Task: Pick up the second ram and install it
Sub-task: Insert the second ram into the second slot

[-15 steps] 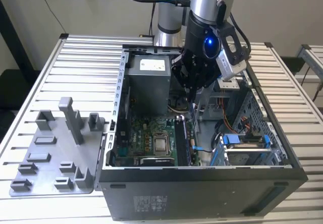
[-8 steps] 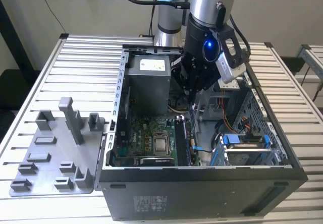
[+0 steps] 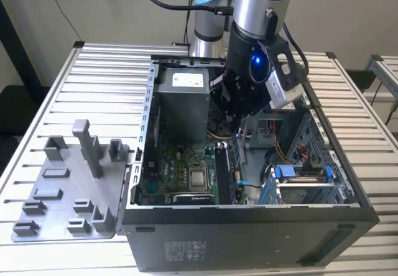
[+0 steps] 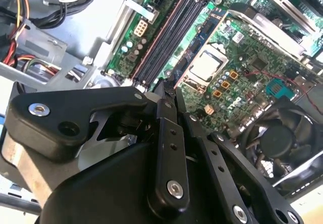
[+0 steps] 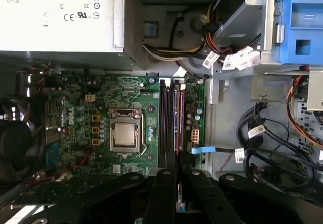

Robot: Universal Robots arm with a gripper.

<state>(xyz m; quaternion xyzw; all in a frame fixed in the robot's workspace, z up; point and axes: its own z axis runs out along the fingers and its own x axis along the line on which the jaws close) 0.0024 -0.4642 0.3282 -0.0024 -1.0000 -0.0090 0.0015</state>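
Black links of my claw [image 5: 177,166] are crowding the near edge in both wrist views, with the fingertips drawn close together. Between them I am pinching the second ram [image 5: 177,202], seen edge-on as a thin strip. In the exterior view the claw [image 3: 239,124] is hanging inside the open PC case [image 3: 249,232], and the stick [image 3: 237,144] is showing as a slim line pointing down from the fingertips toward the board. I cannot tell whether its lower edge is touching anything.

In the first wrist view the stick is sitting in line with the memory slots [image 5: 171,118], a bank of long parallel channels. I cannot tell whether any slot is already filled. In the second wrist view the claw [image 4: 169,85] is standing at one end of those slots [image 4: 166,32].

Just beside the slots, the processor is lying uncovered in its socket on the green motherboard [image 5: 75,108]. A black fan [image 4: 282,133] is sitting beyond the socket. The grey power supply [image 5: 55,17] is occupying the case corner next to the board. On the slots' other side, bundled cables [image 5: 262,133] and a blue drive bracket [image 5: 298,22] are lying.

Outside the case, toward the exterior view's left, a grey holder [image 3: 68,189] with upright pegs is resting on the slatted table [image 3: 112,71], touching the case wall.
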